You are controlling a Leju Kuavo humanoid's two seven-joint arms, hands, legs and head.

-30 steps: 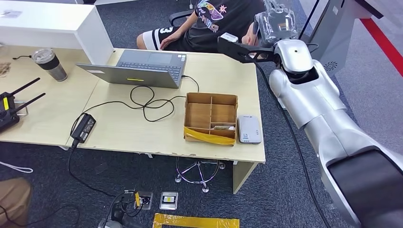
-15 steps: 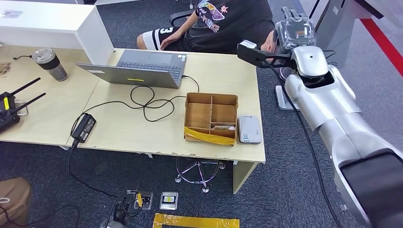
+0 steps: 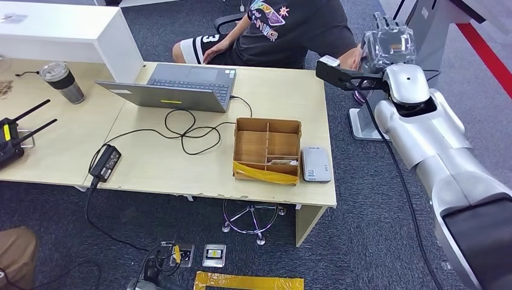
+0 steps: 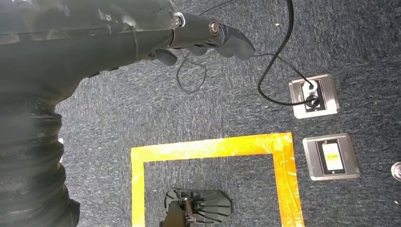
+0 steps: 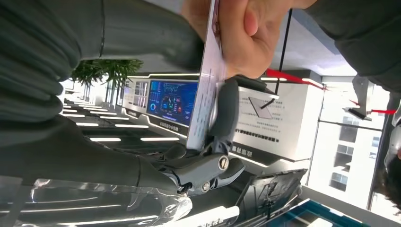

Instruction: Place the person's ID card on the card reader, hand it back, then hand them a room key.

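**Operator:** Swinging rightward across the head view is what I've seen from the right arm [image 3: 422, 139]: a second ago its wrist sat just past the counter's [image 3: 181, 169] far right corner, and now it hangs further past the counter's right end, in the upper right of the frame beside the seated person [image 3: 290, 30].

**Observer:** So what does that do for the task?

**Operator:** I judge this to be a handover between the robot and the person. In the right wrist view the person's hand [image 5: 241, 33] pinches one end of the ID card [image 5: 205, 90] while my right hand [image 5: 208, 156] has its fingers against the other end. Both hold it. Which way it is passing I can't tell from this alone.

**Observer:** And the reader?

**Operator:** The card reader [image 3: 316, 164] lies low and right of centre in the head view, touching the cardboard box [image 3: 267, 151], well apart from the card.

**Observer:** How does the card look?

**Operator:** Thin, flat, pale, seen nearly edge-on, with faint print I can't read.

**Observer:** Your other hand?

**Operator:** The left hand [image 4: 198, 40] hangs over the carpet, fingers loosely apart, holding nothing.
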